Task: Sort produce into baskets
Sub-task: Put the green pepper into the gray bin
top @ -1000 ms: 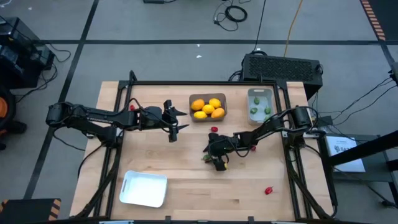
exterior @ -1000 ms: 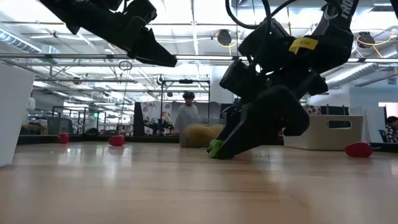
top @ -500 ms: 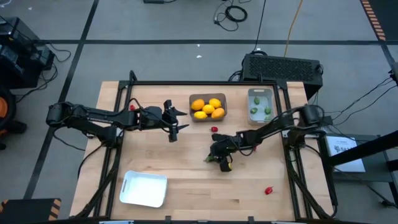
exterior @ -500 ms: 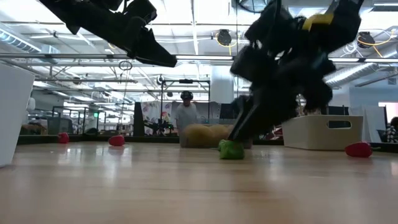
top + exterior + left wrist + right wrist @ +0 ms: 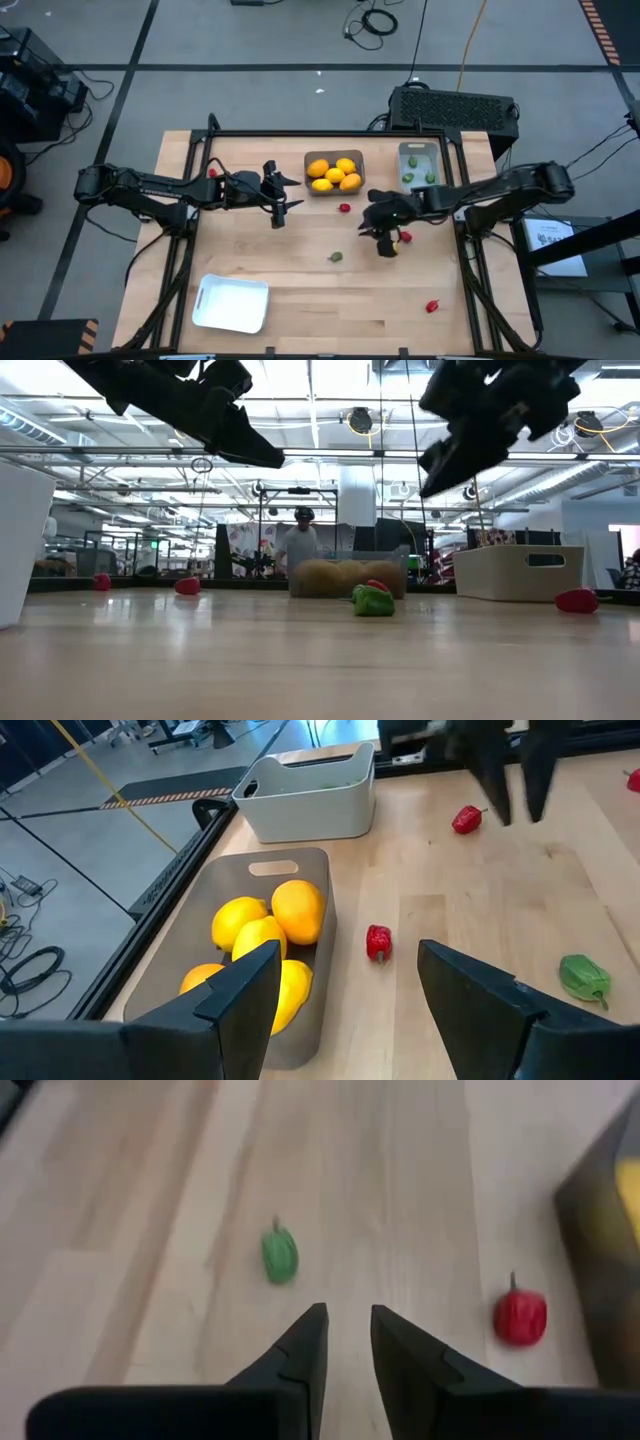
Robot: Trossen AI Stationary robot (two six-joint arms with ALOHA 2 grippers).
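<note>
A small green piece point(image 5: 336, 256) point(image 5: 280, 1255) lies on the bare wood near the table's middle. My right gripper point(image 5: 386, 246) point(image 5: 348, 1315) hangs above the table to the right of it. Its fingers stand close together with a narrow gap and nothing between them. A red piece point(image 5: 404, 237) point(image 5: 520, 1317) lies just beside it. The dark grey bin point(image 5: 357, 183) holds yellow and orange fruits point(image 5: 334, 173). The pale grey bin point(image 5: 417, 150) holds green pieces. The white tray point(image 5: 232, 302) sits at the near left. My left gripper point(image 5: 289, 195) point(image 5: 345, 980) hovers open, left of the dark bin.
More red pieces lie loose on the table: one near the dark bin point(image 5: 344, 208), one at the near right point(image 5: 432, 306), one at the far left point(image 5: 212, 172). A person point(image 5: 298, 545) stands in the room beyond the table.
My right gripper has risen off the table and gone toward the right and slightly toward the far edge, away from the green piece it stood over. The green piece stays on the wood, now uncovered.
</note>
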